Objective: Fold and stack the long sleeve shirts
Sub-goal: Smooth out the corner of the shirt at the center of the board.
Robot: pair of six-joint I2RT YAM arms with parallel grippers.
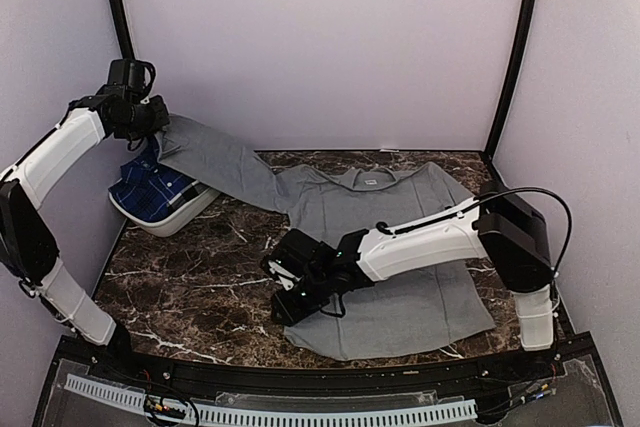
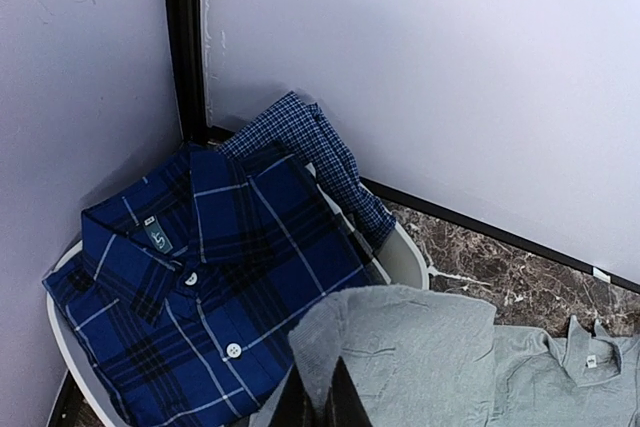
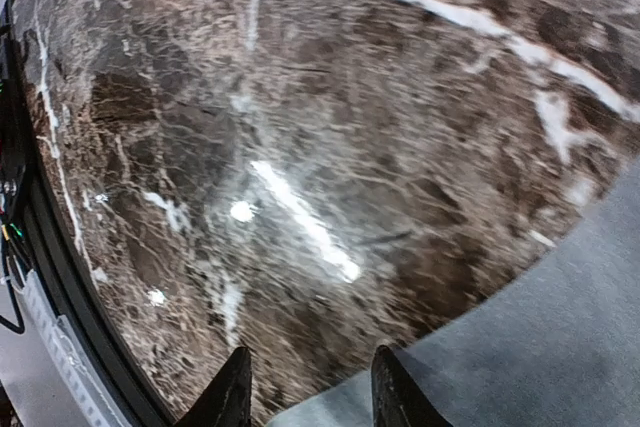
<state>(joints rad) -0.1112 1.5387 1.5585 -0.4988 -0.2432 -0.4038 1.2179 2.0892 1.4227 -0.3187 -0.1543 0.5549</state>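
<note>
Grey cloth is the item in hand. The grey long sleeve shirt (image 1: 420, 302) lies spread on the marble table (image 1: 200, 277), neck toward the far wall and hem toward the arm bases. Its sleeve (image 1: 220, 162) on the left-arm side is off the table, drawn up and outward above the white basket (image 1: 170, 219). The other sleeve cannot be made out.

Left gripper (image 1: 152, 125): raised at the far left, clamped narrow on the end of that sleeve. The left wrist view shows the cloth bunched at its tips.

Right gripper (image 1: 285, 292): low at the near hem corner on the same side of the shirt. In the right wrist view its fingers (image 3: 237, 392) stand apart over the marble, with the grey edge reaching in between them at the bottom of the frame. Contact with the cloth cannot be confirmed.

Blue plaid shirt (image 2: 210, 267): lies in the basket, buttoned and folded flat, with another shirt, in a small navy check, draped over the far rim.

Assessment: the grey shirt is still being spread out flat, with folded shirts stacked in the basket. The next move appears to call for the right gripper to close on the hem corner. It would then straighten that corner and let go, so that the hem lies flat.
</note>
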